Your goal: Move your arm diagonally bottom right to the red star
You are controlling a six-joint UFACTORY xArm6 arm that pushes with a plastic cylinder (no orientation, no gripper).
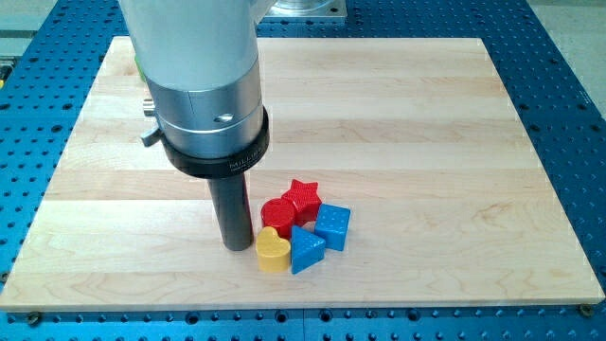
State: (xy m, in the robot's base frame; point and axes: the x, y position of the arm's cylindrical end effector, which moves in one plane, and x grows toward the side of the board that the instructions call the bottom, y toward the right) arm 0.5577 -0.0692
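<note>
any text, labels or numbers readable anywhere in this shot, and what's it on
Black collar above the rod: small white lettering on its lower right edge, too small and blurred to read.
Red star, red round block, two blue blocks, yellow heart: no text.
Wooden board: no markings.
My tip stands just left of the yellow heart; nothing printed on it.

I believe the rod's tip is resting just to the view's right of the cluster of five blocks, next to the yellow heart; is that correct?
Not quite: the camera view shows my tip just to the view's left of the cluster, not its right. It is indeed next to the yellow heart-shaped block, and the cluster does hold five blocks, with the red star-shaped block, red round block, blue triangular block and blue cube.
</note>
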